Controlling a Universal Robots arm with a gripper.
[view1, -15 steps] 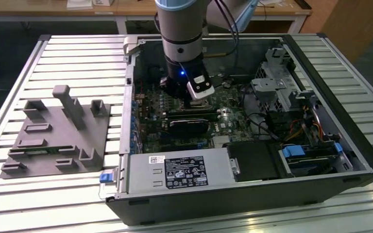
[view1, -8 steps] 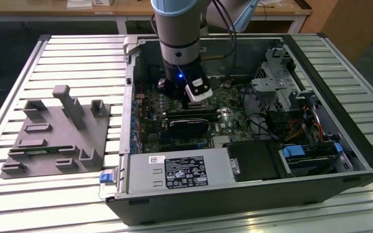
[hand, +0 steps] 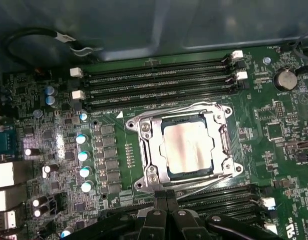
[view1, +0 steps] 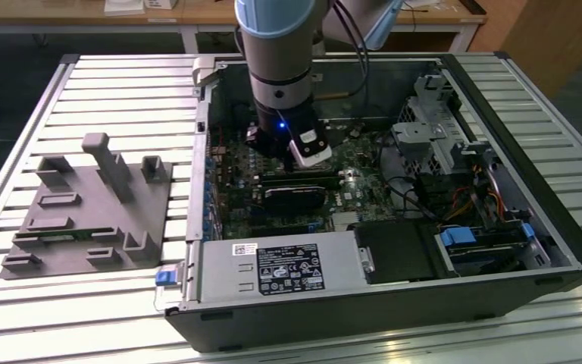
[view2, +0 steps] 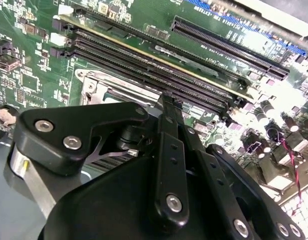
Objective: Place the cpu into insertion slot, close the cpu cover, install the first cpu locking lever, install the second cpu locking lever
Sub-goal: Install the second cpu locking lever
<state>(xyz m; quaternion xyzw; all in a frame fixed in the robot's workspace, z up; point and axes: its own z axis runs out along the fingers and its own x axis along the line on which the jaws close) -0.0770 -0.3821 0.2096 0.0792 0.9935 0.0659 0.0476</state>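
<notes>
We log the cpu (hand: 186,146) seated under the closed cpu cover (hand: 148,150), gripper (hand: 166,202) fingers together and empty, needing a steady press beside the socket's lever.

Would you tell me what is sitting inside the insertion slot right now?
In the first wrist view, the cpu lies in the insertion slot, with the cpu cover closed around its silvery top. The socket's contacts beneath are covered.

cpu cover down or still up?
Down. In the first wrist view the cpu cover lies flat around the cpu, whose silver top shows through its opening. Whether the locking levers are latched, cannot tell.
</notes>
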